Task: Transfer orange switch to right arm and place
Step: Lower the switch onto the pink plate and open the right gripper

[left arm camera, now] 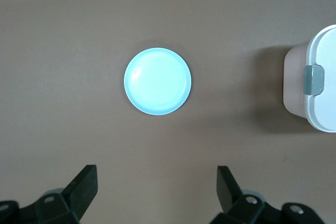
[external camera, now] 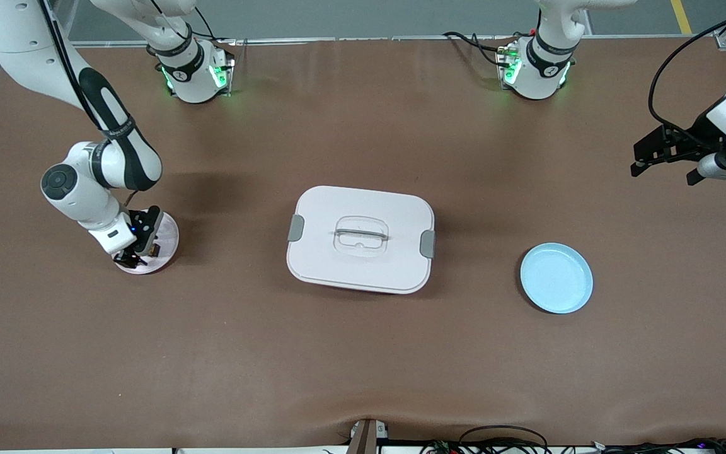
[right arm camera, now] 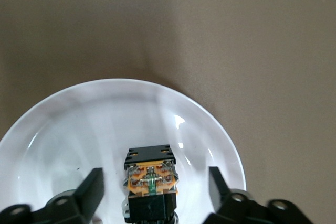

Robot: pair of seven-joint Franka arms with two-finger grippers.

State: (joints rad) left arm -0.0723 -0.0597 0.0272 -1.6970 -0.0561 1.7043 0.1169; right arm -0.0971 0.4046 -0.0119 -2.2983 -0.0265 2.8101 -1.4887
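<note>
The orange switch [right arm camera: 151,182], a small black box with an orange middle, lies on a small white plate [right arm camera: 105,119] at the right arm's end of the table. My right gripper [right arm camera: 155,184] is low over that plate, open, with one finger on each side of the switch and a gap on both sides. In the front view the right gripper [external camera: 131,255] covers most of the switch on the white plate [external camera: 166,232]. My left gripper [external camera: 662,173] is open and empty, up over the left arm's end of the table; it also shows in the left wrist view [left arm camera: 157,179].
A white lidded box [external camera: 360,238] with grey clips stands mid-table; it also shows in the left wrist view [left arm camera: 315,77]. A light blue plate [external camera: 556,278] lies toward the left arm's end, below the left gripper's camera [left arm camera: 157,81].
</note>
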